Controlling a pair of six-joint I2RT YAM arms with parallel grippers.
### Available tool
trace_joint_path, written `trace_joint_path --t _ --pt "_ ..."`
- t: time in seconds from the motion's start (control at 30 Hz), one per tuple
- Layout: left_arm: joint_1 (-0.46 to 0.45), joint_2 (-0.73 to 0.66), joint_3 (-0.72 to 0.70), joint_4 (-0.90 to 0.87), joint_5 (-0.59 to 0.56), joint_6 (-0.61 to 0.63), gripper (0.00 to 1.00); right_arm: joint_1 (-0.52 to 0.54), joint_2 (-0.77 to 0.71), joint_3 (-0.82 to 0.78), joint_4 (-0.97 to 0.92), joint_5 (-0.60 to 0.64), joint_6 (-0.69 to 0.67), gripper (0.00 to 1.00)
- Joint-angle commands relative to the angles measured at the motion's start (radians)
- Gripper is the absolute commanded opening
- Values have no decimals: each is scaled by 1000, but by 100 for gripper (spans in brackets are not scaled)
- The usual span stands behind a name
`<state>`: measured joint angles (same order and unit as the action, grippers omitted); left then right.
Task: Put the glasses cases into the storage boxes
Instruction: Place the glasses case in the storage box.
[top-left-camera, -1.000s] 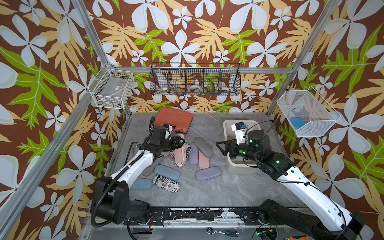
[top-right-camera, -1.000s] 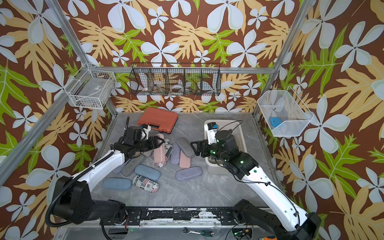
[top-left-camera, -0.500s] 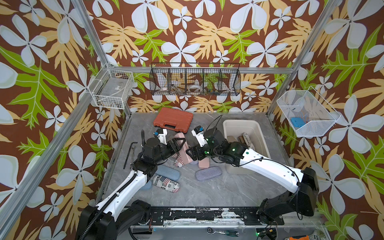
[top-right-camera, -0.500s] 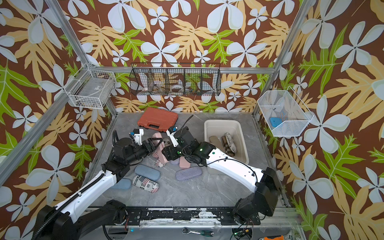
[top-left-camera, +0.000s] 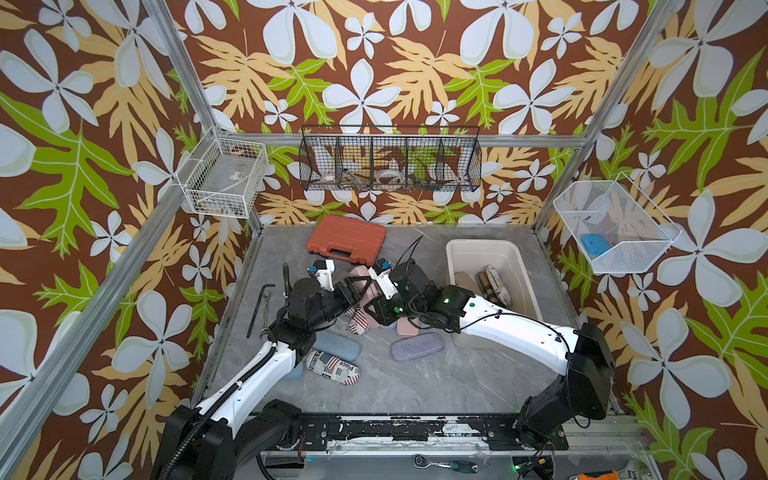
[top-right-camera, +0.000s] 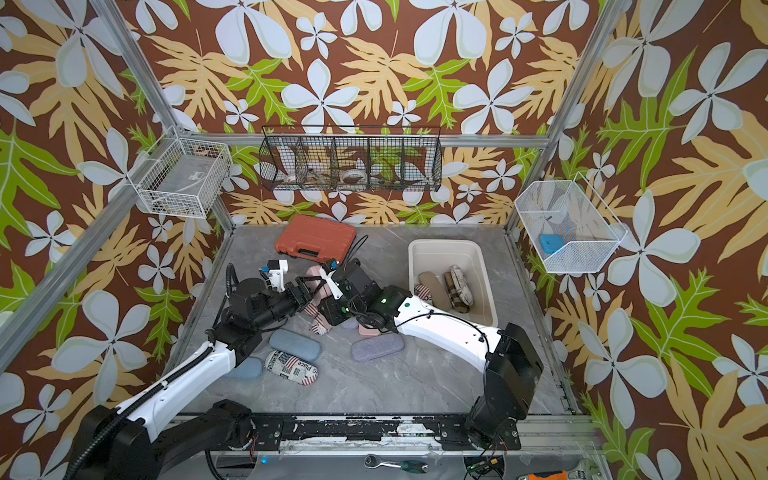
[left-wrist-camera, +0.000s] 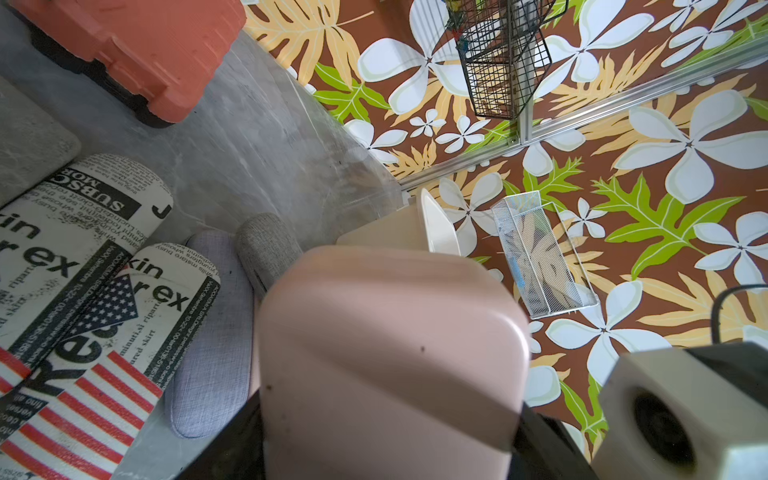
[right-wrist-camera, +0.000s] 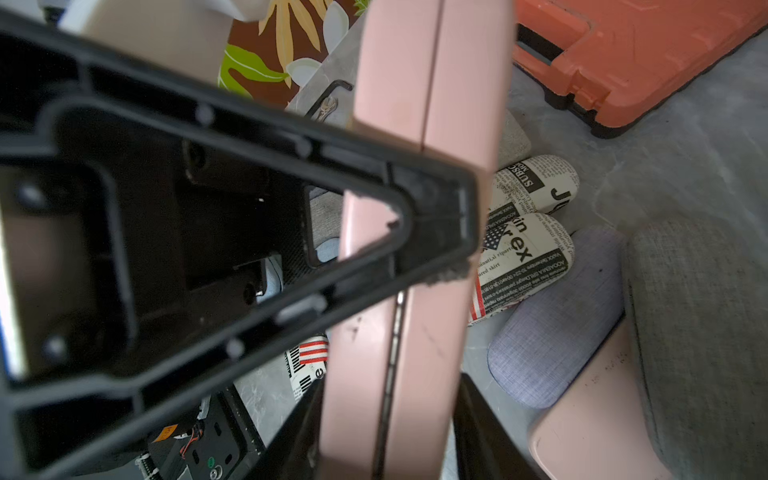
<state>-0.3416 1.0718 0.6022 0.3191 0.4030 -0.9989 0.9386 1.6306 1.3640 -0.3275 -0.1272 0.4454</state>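
**Both grippers locked on one pink case at mid-table**

Starting at the front rail, a ratchet (top-left-camera: 436, 462) is lying just off the table's edge. Moving in, a flag-print case (top-left-camera: 332, 368) is resting flat on the grey table (top-left-camera: 415, 386). A blue case (top-left-camera: 338, 347) is sitting just behind it and a lavender case (top-left-camera: 417, 347) is lying off to its right. A second pink case (top-left-camera: 405, 328) is peeking out from under the right arm.

Now the centre of the action: the left gripper (top-left-camera: 352, 291) and the right gripper (top-left-camera: 372, 305) are meeting nose to nose, and both are clamping the same pink case (left-wrist-camera: 390, 353).

- **Left wrist view:** the case is sitting wedged between the left jaws, its rounded end poking out past them.
- **Right wrist view:** the case is showing edge-on, with the right jaws pressing on either flank and a left finger (right-wrist-camera: 432, 208) lying across its side.

The case is hanging above a heap of newsprint cases (left-wrist-camera: 104, 291), a lilac case (left-wrist-camera: 208, 332) and a grey case (left-wrist-camera: 266, 249).

Further back on the right, the cream storage box (top-left-camera: 478, 257) is standing on the table. A tan case (top-right-camera: 434, 286), a plaid case (top-right-camera: 452, 293) and a mottled case (top-right-camera: 462, 284) are lying inside it.

Behind the grippers, the orange toolcase (top-left-camera: 347, 239) is lying flat near the back wall. Above it, a black wire basket (top-left-camera: 390, 164) is hanging on that wall.
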Motion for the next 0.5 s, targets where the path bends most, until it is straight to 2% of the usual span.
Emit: trace_joint_path --t 0.0,0.13,0.27,0.33,0.47 --pt "1 3 11 89 21 -19 60 5 -4 -9 38 46 27 39" --pt "1 2 8 105 30 -22 63 5 -4 -6 43 63 35 27" --pt "0 -8 20 96 43 22 83 5 -7 0 46 65 47 21" --pt "2 -27 36 50 20 66 99 5 -15 -3 54 65 54 20" --pt "8 -77 91 -92 -85 142 100 5 -23 -13 92 26 66 18"
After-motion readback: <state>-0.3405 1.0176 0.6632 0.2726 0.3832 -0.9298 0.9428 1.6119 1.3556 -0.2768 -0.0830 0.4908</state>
